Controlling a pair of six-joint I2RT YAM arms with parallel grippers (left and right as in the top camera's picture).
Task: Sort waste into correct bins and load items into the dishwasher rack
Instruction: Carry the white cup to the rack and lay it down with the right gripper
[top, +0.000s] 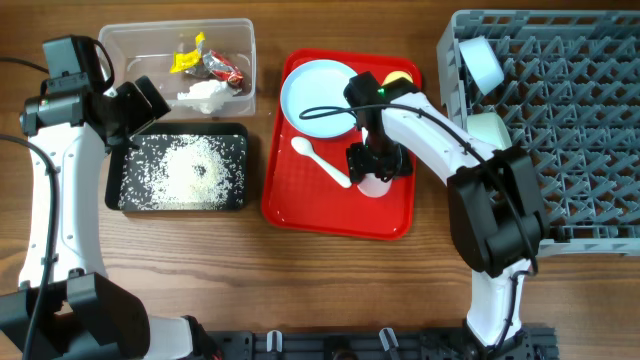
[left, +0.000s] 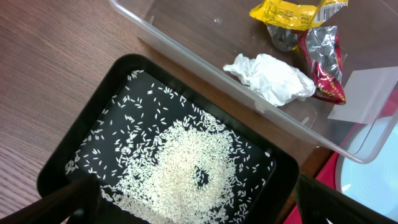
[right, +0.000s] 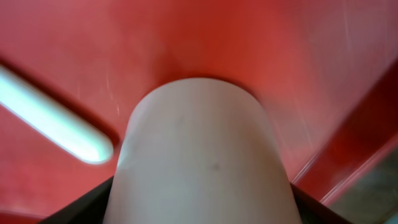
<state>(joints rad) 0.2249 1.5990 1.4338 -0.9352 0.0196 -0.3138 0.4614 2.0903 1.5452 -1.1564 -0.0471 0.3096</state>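
The whitish cup (right: 202, 155) is found on the red tray (top: 300, 205), lodged squarely between the right jaws, which are pressed against its two flanks and are judged clenched on it (the wrist view shows no gap on either side). Its long axis is seen running in line with the jaws' reach. The dishwasher rack (top: 570, 120) lies just rightward, nearest this arm. The left jaws are held released above the black tray (left: 81, 112).

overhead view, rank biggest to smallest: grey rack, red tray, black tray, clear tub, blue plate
1. grey rack, though partly cut off
2. red tray
3. black tray and clear tub: look alike
4. blue plate
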